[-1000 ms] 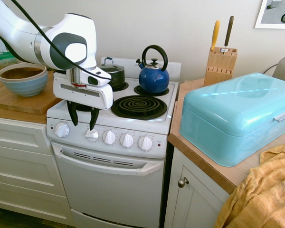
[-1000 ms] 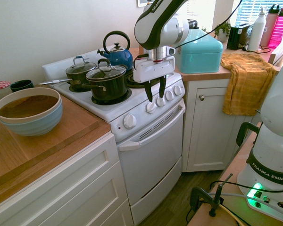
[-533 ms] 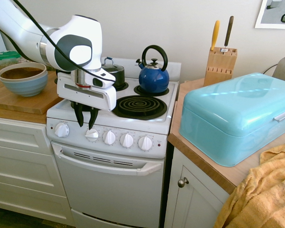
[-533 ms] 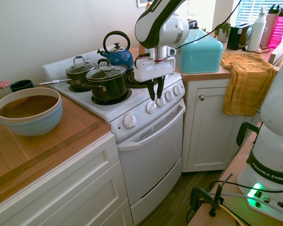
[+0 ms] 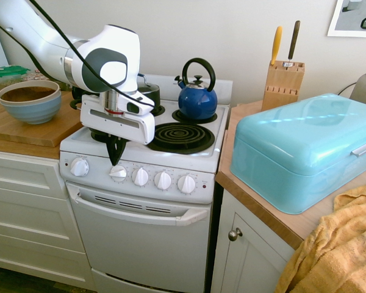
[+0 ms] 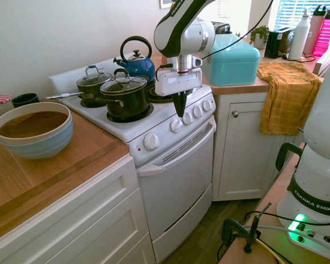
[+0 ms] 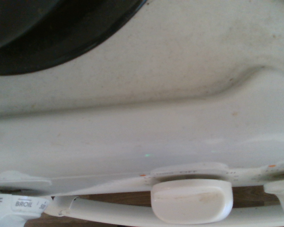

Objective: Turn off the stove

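The white stove [image 6: 179, 165] stood between two benches. Over its front edge was the hand [image 6: 180, 114], its fingers pressed together (they held nothing), near a white knob [image 6: 176, 125]. Farther back, the blue kettle [image 6: 138, 67] sat upright on it.

A blue kettle [image 5: 197, 101], a turquoise bread box [image 5: 305, 152], an orange-tan towel [image 5: 338, 244], and a white stove [image 5: 140, 223] with black coils [image 5: 179, 137] in rings

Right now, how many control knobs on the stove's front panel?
5 round white plastic-looking knobs across the white stove: in the first exterior view, one at far left, set apart, then four closer together in a row to its right. None looks hidden.
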`<state>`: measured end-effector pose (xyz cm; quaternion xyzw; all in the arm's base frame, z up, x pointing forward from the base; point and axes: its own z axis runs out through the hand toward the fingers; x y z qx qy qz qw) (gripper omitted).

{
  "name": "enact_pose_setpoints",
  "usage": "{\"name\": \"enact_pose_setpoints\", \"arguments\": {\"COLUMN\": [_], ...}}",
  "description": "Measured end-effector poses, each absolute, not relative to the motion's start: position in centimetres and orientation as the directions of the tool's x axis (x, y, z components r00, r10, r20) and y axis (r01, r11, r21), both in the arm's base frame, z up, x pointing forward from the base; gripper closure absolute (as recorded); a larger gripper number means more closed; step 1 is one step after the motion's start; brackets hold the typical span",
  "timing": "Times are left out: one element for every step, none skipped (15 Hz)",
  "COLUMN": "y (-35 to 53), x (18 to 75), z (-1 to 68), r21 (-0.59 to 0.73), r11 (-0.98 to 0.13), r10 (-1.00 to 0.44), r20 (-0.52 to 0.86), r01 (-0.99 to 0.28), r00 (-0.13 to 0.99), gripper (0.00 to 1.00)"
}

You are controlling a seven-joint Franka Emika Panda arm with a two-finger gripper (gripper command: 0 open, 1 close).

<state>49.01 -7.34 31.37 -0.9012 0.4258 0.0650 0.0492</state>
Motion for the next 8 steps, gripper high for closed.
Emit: {"name": "enact_pose_setpoints", "arguments": {"y": [-7.6,-7.7,-7.8,-7.9,-7.9,-8.0,-8.1,-8.2], "x": [49.2,49.5,49.6,49.8,50.0,50.2,50.5,50.8], "z": [31.1,30.9,30.6,30.4,30.2,30.0,29.8,29.7], "r21": [-0.028,-0.023,-0.018,-0.014,-0.01,-0.005,0.002,0.007], "r11": [-0.631,-0.631,-0.63,-0.631,-0.631,-0.632,-0.634,-0.635], "r10": [-0.762,-0.762,-0.763,-0.762,-0.762,-0.762,-0.761,-0.76], "r20": [-0.165,-0.169,-0.172,-0.174,-0.176,-0.179,-0.181,-0.182], "r01": [-0.775,-0.776,-0.776,-0.776,-0.775,-0.775,-0.774,-0.772], "r00": [0.626,0.625,0.623,0.623,0.623,0.623,0.623,0.624], "gripper": [1.0,1.0,1.0,1.0,1.0,1.0,1.0,1.0]}}
